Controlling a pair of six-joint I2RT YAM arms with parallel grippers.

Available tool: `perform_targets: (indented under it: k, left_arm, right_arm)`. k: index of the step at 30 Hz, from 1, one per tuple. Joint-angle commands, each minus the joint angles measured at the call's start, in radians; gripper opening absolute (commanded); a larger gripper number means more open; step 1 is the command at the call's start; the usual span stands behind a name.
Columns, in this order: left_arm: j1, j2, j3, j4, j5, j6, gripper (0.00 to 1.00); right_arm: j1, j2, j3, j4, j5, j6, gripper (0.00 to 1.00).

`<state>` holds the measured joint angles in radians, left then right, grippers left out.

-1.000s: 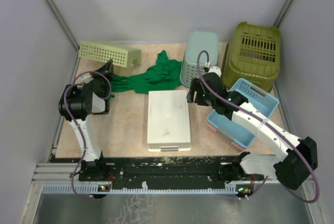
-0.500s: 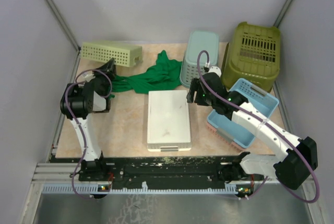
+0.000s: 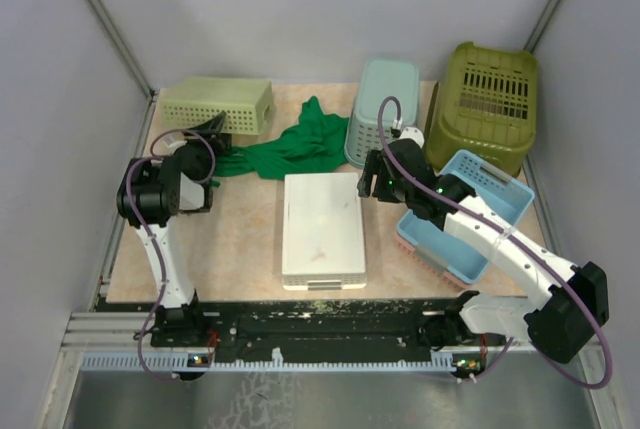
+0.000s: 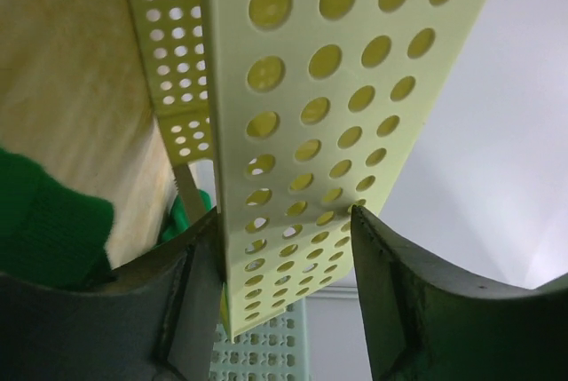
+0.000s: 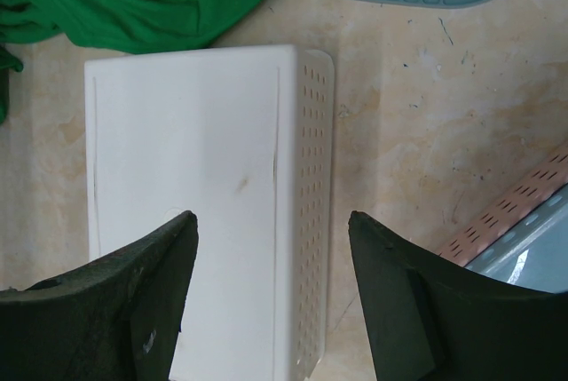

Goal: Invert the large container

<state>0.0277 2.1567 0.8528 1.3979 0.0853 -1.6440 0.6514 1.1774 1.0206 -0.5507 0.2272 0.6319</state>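
The large container [image 3: 485, 99], a deep olive-green tub, stands at the back right with its slotted bottom facing up. No gripper touches it. My left gripper [image 3: 205, 144] is at the back left, by the light-green perforated tray [image 3: 218, 104]. In the left wrist view the tray's wall [image 4: 328, 88] lies between the parted jaws of that gripper [image 4: 284, 248], close against the left finger and reaching to the right one. My right gripper [image 3: 378, 177] hangs open over the right edge of the white box [image 5: 186, 186], holding nothing.
A pale teal mesh basket [image 3: 383, 109] stands just left of the olive tub. A light-blue basket [image 3: 465, 214] lies under the right arm. A green cloth [image 3: 295, 144] is spread between the tray and the teal basket. The white box [image 3: 322, 227] sits mid-table.
The left jaws have spread apart and let go of the light-green tray. The tray has swung from a slanted position to lie square along the back edge. The right arm has not moved.
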Motion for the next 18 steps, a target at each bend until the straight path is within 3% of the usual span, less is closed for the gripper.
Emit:
perform_targets:
  k: [1, 8, 18]
  left_arm:
    - [-0.004, -0.046, 0.025, -0.102, 0.037, -0.015, 0.63]
    - [-0.004, -0.107, 0.07, -0.35, 0.067, -0.008, 0.75]
    - [-0.004, -0.143, 0.116, -0.488, 0.09, -0.012, 0.91]
  right_arm:
    - [-0.007, -0.028, 0.019, 0.018, 0.014, 0.009, 0.69]
    - [-0.009, -0.039, 0.013, 0.018, 0.017, 0.012, 0.69]
    - [-0.009, -0.055, 0.003, 0.016, 0.016, 0.019, 0.69]
